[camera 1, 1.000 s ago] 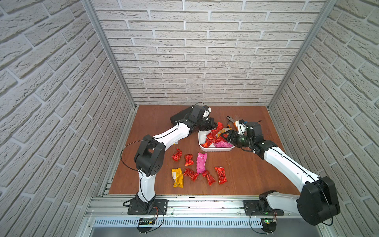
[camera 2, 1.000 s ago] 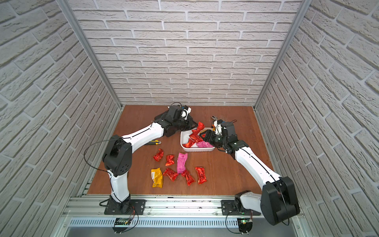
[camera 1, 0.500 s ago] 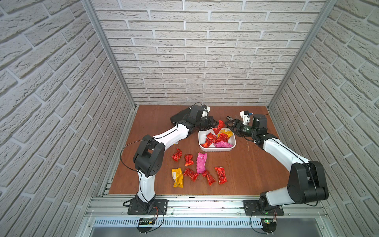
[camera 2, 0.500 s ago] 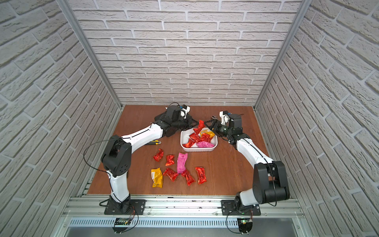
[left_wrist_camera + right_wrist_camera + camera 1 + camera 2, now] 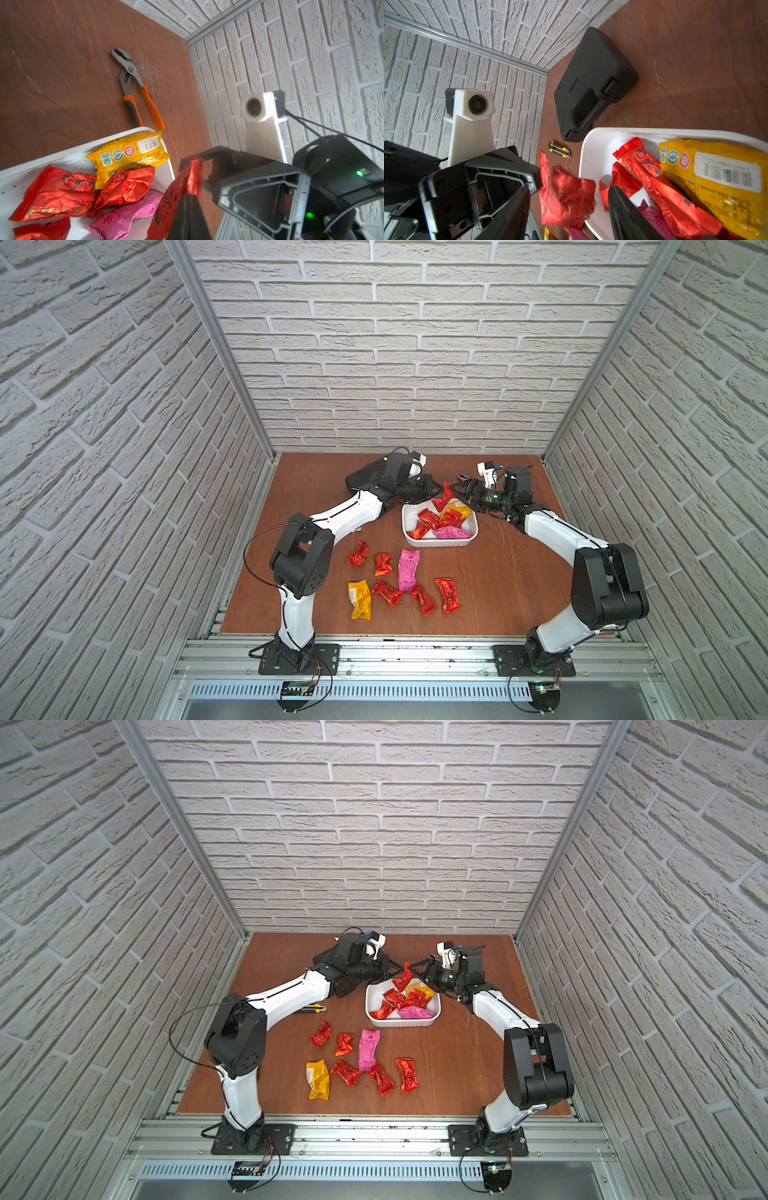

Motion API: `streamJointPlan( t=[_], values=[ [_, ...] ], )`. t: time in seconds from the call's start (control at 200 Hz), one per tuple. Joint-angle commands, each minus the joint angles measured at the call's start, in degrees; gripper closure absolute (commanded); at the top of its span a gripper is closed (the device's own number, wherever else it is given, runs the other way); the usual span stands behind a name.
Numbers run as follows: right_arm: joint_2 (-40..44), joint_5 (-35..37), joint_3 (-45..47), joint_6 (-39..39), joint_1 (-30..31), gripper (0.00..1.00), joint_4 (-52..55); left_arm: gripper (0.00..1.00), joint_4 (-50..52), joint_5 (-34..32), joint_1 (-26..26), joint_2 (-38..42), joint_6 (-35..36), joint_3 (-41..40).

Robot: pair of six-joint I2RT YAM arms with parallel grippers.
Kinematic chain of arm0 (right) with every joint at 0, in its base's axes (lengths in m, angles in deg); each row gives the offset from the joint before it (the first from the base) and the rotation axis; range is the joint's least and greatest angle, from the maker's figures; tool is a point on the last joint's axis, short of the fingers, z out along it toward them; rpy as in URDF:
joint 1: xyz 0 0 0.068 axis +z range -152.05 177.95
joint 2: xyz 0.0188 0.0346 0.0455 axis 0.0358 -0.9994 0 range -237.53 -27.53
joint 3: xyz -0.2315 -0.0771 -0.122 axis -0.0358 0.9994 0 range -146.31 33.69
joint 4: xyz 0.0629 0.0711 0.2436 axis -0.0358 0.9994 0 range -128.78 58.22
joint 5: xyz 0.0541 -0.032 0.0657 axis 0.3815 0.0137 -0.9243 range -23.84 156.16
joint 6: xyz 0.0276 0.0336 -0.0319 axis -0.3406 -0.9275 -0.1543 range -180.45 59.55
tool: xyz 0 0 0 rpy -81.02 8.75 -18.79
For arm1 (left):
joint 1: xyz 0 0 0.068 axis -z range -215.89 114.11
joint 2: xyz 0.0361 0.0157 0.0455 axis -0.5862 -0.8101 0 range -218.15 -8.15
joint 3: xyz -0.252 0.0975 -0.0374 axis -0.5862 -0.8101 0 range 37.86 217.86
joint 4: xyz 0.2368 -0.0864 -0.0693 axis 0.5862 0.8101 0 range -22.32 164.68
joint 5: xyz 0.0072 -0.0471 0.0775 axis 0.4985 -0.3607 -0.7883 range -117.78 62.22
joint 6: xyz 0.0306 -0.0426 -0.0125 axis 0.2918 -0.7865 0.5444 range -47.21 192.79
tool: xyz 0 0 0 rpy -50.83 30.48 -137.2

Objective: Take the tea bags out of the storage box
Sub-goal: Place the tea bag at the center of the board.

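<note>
1 red bag [image 5: 444, 494] hung over the far rim of the box [image 5: 436, 544], clamped in my left gripper [image 5: 436, 488], its long axis seemingly near upright, lower end pointing into the box. The right gripper [image 5: 458, 487] faced it from the opposite side, jaws apart and flanking the bag. About 5 bags [image 5: 430, 517] lay inside the box; 7 lay out on the table [image 5: 498, 593].

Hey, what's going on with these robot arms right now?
The left gripper is shut on a red tea bag above the far edge of the white storage box. The right gripper, jaws open, sits around the bag's other end, which looks like a handover. Seven tea bags lie on the table in front, and several more are in the box.
</note>
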Motion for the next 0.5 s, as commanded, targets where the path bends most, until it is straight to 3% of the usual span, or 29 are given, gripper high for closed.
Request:
streamJointPlan(
  t=[0.0,0.12,0.44,0.495],
  values=[
    [-1.03,-2.22,-1.42,-0.27,0.18,0.42,-4.13,1.0,-3.6,0.94,-0.12,1.13,-0.48,-0.48],
    [-2.12,-2.94,-2.17,-0.37,0.53,0.49,-4.52,1.0,-4.39,0.75,0.04,1.27,-0.73,-1.02],
    [0.05,-4.17,-1.97,-2.2,0.79,0.95,-5.77,1.0,-4.64,-0.87,0.07,2.08,-0.87,-2.03],
    [1.35,-3.77,-1.89,-1.55,0.8,0.97,-3.99,1.0,-4.52,-1.42,0.07,2.26,-0.84,-2.3]
  ],
)
